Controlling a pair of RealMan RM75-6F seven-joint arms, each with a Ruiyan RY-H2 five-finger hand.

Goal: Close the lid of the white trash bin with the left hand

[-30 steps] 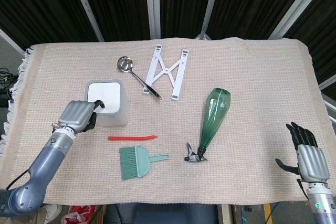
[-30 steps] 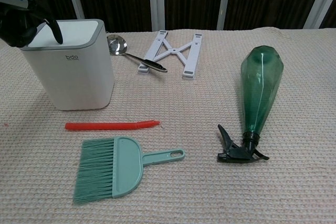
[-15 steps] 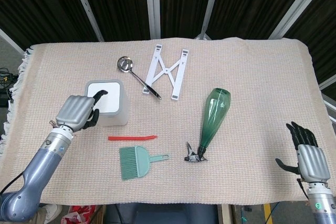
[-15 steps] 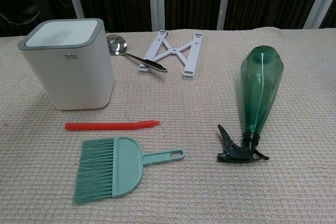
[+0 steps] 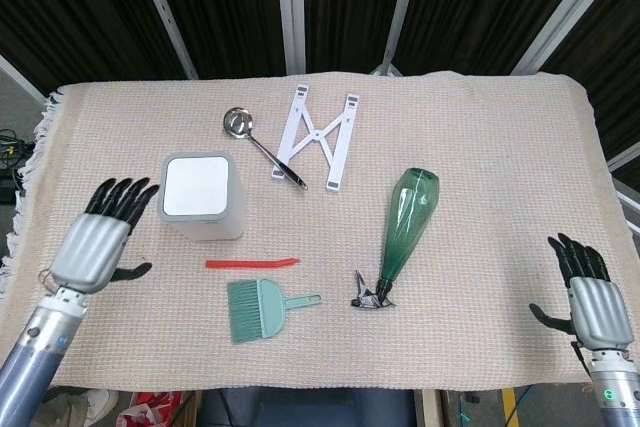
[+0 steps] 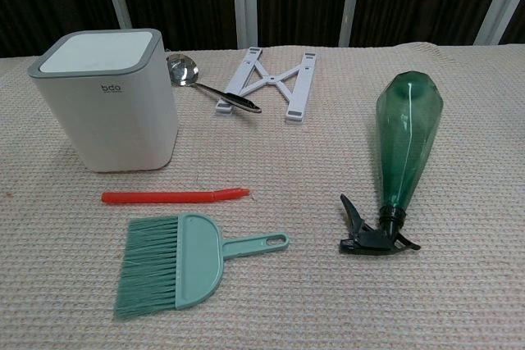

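Observation:
The white trash bin (image 5: 201, 197) (image 6: 111, 104) stands left of centre on the woven cloth, its flat lid lying level inside the grey rim. My left hand (image 5: 100, 242) hovers to the bin's left, apart from it, fingers spread and holding nothing. Far off at the table's right front corner my right hand (image 5: 590, 297) is spread open too. Neither hand shows in the chest view.
A red pen (image 5: 252, 263) and a teal dustpan brush (image 5: 255, 307) lie in front of the bin. Behind it lie a metal ladle (image 5: 262, 146) and a white folding stand (image 5: 317, 137). A green spray bottle (image 5: 405, 229) lies to the right.
My left hand has come off the bin's lid, drawn back to the left and towards the front, and its fingers have opened out. The lid stays flat. The right hand barely moved.

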